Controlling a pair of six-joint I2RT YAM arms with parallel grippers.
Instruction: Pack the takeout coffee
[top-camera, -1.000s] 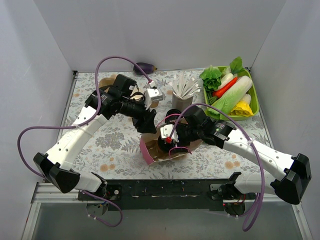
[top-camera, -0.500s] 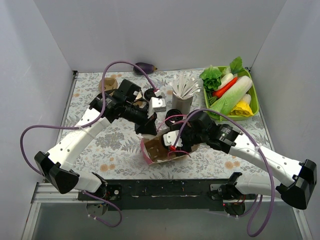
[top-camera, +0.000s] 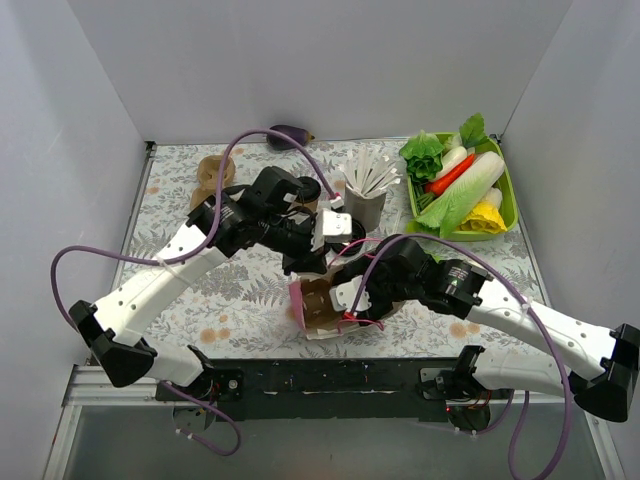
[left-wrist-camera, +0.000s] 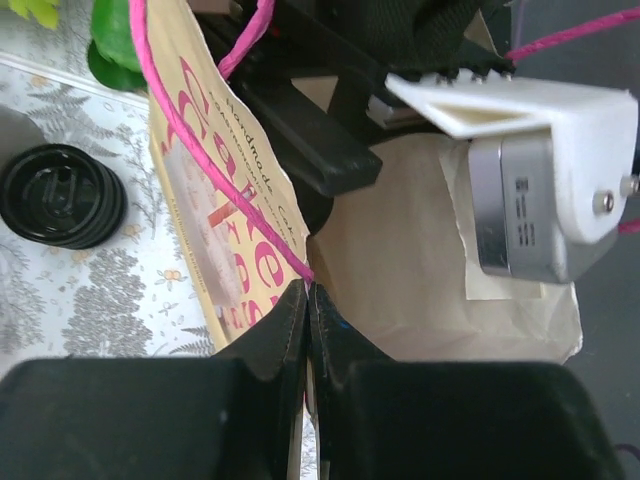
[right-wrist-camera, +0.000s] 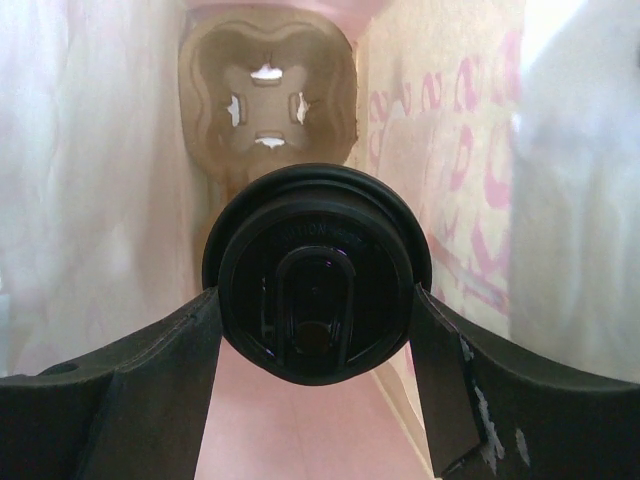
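Pinches the upper edge of the paper bag (top-camera: 318, 312) with the left gripper (left-wrist-camera: 305, 300), jaws pressed flat together on the paper, with the bag standing upright on the floral table (top-camera: 240, 290) and its mouth gaping upward. Reaches deep into that mouth with the right gripper (right-wrist-camera: 315, 300), spread wide around the takeout coffee (right-wrist-camera: 315, 262) and touching its round black lid on both sides. Holds the cup inside the bag, lid facing the wrist camera, near the tan pulp cup carrier (right-wrist-camera: 265, 100) lodged at the closed end. Hides the cup from the overhead camera behind arm and paper. Shares the table with a dark grey cup of white sticks (top-camera: 365, 195), a green tray (top-camera: 512, 185) of vegetables, an aubergine (top-camera: 288, 133), another pulp carrier (top-camera: 212, 172), and a second black lid (left-wrist-camera: 60, 195) near the bag.
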